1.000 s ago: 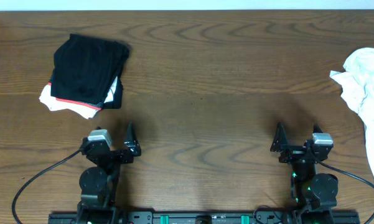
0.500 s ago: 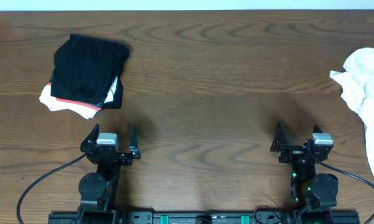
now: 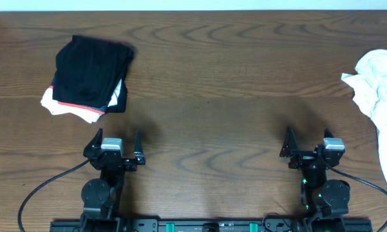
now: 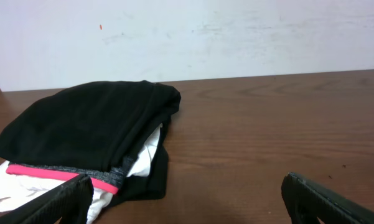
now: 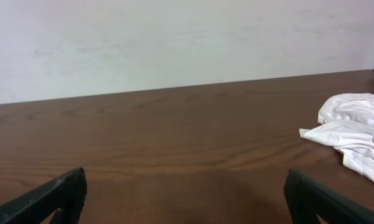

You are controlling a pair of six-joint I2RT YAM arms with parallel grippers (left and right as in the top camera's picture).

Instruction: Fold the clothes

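On the dark brown wooden table, seen from overhead, a folded stack of clothes lies at about 10 o'clock. The stack has a black garment with a pink-red trimmed edge on top and white cloth showing beneath it along the near and left sides. In the left wrist view the same stack sits at 9 o'clock, with a grey and pink band along its near edge and white fabric peeking out below.

The left gripper rests at 7 o'clock in the overhead view, near the table's front edge and well apart from the stack. Its jaws are spread wide and hold nothing. In its own camera the two black fingers appear only at the lower corners, with bare wood between them.

The right gripper sits at 5 o'clock, also by the front edge. Its jaws are likewise spread and empty, and its fingertips show at the lower corners of the right wrist view.

A crumpled, unfolded white garment lies at 2 to 3 o'clock, running off the right edge of the overhead view. In the right wrist view it lies at 3 o'clock, well apart from the gripper. A pale wall stands behind the table's far edge.
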